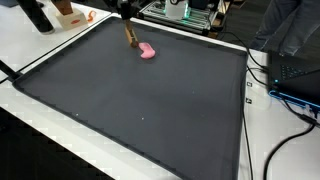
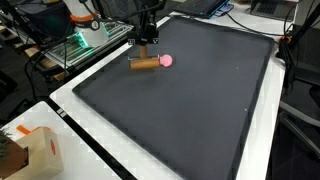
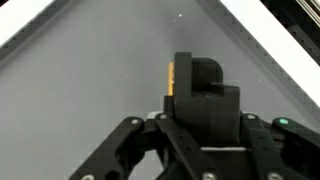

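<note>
- In the wrist view the pincer [image 3: 284,140] fills the 6 o'clock half. Its fingers, half open around the stick, look like one dark block, with no gap showing between them.
- A thin wood-coloured sliver of the stick [image 3: 171,80] peeks out at the block's 9 o'clock edge. The rest is hidden.
- In an exterior view the stick [image 2: 143,63] is held up in the pincer above the mat [image 2: 200,110], towards the mat's 11 o'clock corner. A separate pink lump lies on the mat by its 3 o'clock end.
- There the pincer [image 2: 147,40] hangs just at 12 o'clock of the stick, pointing down.
- In an exterior view the stick [image 1: 133,35] runs from below the pincer [image 1: 125,14] towards 5 o'clock, ending near the pink lump [image 1: 148,51].
- The dark mat covers most of the white surface [image 1: 40,125].
- A box [image 2: 35,150] stands on the surface at 7 o'clock of the mat, well apart from the stick.
- Cables [image 1: 285,135] trail over the surface at 3 o'clock of the mat.
</note>
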You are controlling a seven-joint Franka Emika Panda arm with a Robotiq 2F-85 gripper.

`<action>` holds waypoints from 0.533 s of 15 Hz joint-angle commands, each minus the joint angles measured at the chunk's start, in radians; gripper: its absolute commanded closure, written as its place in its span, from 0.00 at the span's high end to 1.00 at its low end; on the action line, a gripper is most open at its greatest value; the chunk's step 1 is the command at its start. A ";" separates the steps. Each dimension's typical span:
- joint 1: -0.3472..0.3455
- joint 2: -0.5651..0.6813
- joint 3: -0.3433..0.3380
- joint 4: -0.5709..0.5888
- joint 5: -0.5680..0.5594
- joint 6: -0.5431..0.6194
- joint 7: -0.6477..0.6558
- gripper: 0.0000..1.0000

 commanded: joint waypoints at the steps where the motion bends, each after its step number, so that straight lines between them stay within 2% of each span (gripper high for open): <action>1: -0.010 -0.072 -0.008 -0.036 0.044 0.018 -0.015 0.24; 6: -0.019 -0.129 -0.027 -0.043 0.148 0.022 -0.049 0.24; 7: -0.008 -0.073 -0.019 -0.001 0.111 0.000 -0.026 0.49; 8: -0.009 -0.083 -0.022 -0.003 0.123 0.000 -0.028 0.49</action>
